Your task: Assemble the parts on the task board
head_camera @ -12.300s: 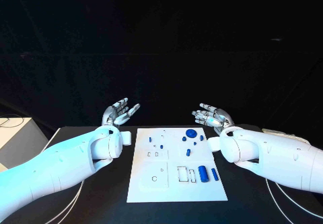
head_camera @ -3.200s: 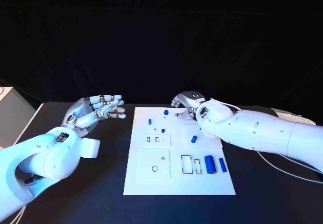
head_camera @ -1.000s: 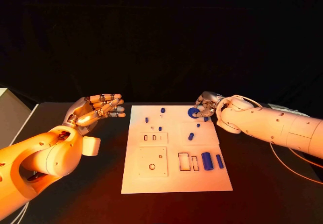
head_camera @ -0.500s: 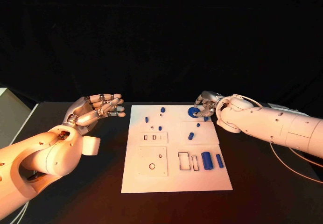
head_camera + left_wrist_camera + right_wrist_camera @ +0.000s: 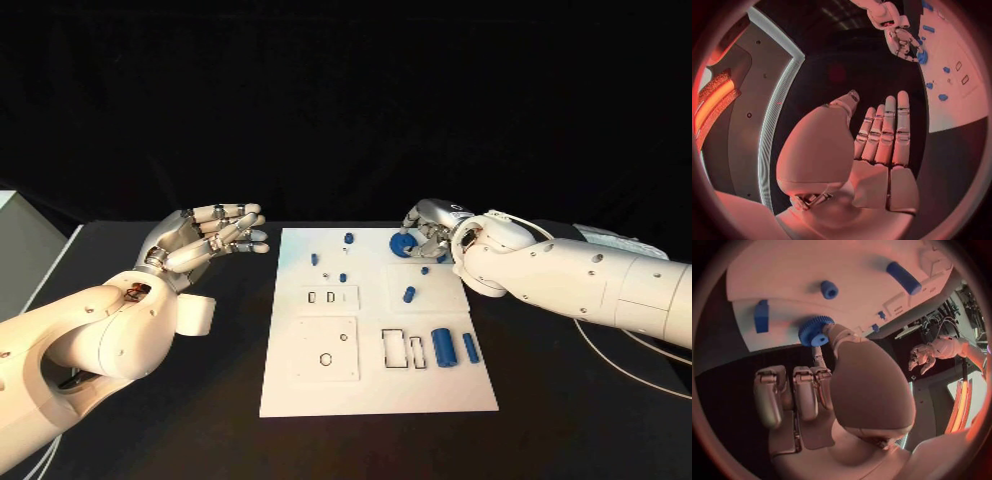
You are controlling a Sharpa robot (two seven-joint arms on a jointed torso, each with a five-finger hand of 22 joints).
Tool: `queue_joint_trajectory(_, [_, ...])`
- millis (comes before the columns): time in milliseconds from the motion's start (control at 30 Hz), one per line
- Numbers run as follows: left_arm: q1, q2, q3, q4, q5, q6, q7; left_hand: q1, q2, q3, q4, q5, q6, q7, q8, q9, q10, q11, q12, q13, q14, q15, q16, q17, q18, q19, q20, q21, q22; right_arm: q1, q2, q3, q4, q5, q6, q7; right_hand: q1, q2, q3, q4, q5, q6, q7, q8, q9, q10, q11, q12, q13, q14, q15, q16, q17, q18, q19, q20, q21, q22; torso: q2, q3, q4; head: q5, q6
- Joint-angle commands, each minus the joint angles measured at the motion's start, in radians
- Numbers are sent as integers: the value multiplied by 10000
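At the far right corner of the white board (image 5: pixel 378 400): right hand (image 5: pixel 427 238) pinching the blue toothed wheel (image 5: pixel 816 330) above the plate. Left hand (image 5: pixel 202 241) beside the board, fingers spread, holding nothing.

Gear (image 5: pixel 405 243) at task board (image 5: pixel 361 390) far right corner; cylinders (image 5: pixel 443 346) near right.
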State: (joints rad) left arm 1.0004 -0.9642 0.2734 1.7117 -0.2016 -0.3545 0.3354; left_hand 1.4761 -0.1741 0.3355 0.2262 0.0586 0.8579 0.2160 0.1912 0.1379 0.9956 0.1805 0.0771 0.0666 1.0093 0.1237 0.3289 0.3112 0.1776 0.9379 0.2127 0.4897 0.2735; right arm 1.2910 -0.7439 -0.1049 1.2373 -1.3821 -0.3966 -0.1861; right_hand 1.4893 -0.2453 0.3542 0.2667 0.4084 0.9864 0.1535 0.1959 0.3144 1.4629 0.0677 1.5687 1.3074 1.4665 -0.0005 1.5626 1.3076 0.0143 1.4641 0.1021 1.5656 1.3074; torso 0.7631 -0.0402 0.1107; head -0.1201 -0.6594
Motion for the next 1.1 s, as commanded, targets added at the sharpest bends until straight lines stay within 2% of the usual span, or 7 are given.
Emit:
queue_joint_trajectory(33, [2, 7, 9, 21, -36, 154, 36, -32, 98, 1, -53, -52, 66, 189, -54, -16, 80, -3, -43, 7, -82, 5, 68, 9, -14, -52, 3, 34, 8, 54, 73, 21, 327, -838, -691, 6, -162, -9, 88, 11, 28, 243, -133, 92, 65, 1079, -73, 21, 2634, 1021, -103, 64, 2534, -143, 1067, -77, 52, 2634, -8, -5, 5, 15, 23])
queue_joint_trajectory(267, [2, 17, 9, 41, -36, 159, 32, -32, 106, 6, -56, -55, 71, 187, -54, -16, 86, -4, -43, 7, -85, 5, 72, 18, -14, -62, 3, 48, 18, 87, 680, 26, 549, -1589, -865, -290, -245, -70, 141, 6, -47, 289, -154, 113, 68, 1079, -93, 21, 2634, 1025, -126, 67, 2550, -143, 1067, -101, 52, 2634, 4, -8, 26, 62, 56])
queue_joint_trajectory(500, [3, 27, 9, 85, -36, 167, 28, -32, 106, 6, -56, -55, 71, 187, -54, -16, 86, -4, -43, 7, -85, 5, 72, 18, -14, -62, 3, 48, 18, 57, 1397, -23, 228, -2067, -884, -568, -294, -91, 170, 8, -122, 288, -159, 110, 64, 1079, -101, 21, 2634, 1022, -135, 64, 2540, -143, 1067, -112, 52, 2634, 20, -16, 56, 58, 71])
queue_joint_trajectory(533, [3, 28, 9, 89, -37, 167, 28, -32, 106, 6, -56, -55, 71, 187, -54, -16, 86, -4, -43, 7, -85, 5, 72, 18, -14, -62, 3, 48, 18, 50, 1472, -28, 176, -2097, -877, -589, -294, -91, 170, 8, -122, 288, -159, 110, 64, 1079, -101, 21, 2634, 1022, -135, 64, 2540, -143, 1067, -112, 52, 2634, 26, -4, 42, 73, 71])
queue_joint_trajectory(667, [3, 51, 9, 81, -40, 170, 28, -32, 106, 6, -56, -55, 71, 187, -54, -16, 86, -4, -43, 7, -85, 5, 72, 18, -14, -62, 3, 48, 18, 9, 1779, -52, -71, -2177, -824, -647, -312, -100, 182, 6, -154, 280, -160, 105, 60, 1079, -101, 21, 2634, 1022, -138, 64, 2540, -143, 1067, -116, 52, 2634, 36, -14, 35, 61, 69])
queue_joint_trajectory(800, [2, 78, 9, 70, -41, 175, 29, -32, 106, 6, -56, -55, 71, 187, -54, -16, 86, -4, -43, 7, -85, 5, 72, 18, -14, -62, 3, 48, 18, -32, 1981, -68, -239, -2206, -767, -669, -312, -100, 182, 6, -154, 280, -160, 105, 60, 1079, -101, 21, 2634, 1022, -138, 64, 2540, -143, 1067, -116, 52, 2634, 46, -21, 25, 73, 45])
queue_joint_trajectory(1100, [1, 95, 9, 61, -43, 178, 29, -33, 107, 10, -65, -55, 75, 184, -56, -17, 94, -7, -45, 7, -91, 4, 77, 32, -14, -80, 4, 71, 32, -120, 2249, -99, -527, -2290, -493, -762, -359, -126, 202, 3, -229, 249, -153, 85, 49, 1079, -98, 21, 2634, 1019, -139, 61, 2523, -143, 1067, -122, 52, 2634, 27, -2, 31, 90, -25])
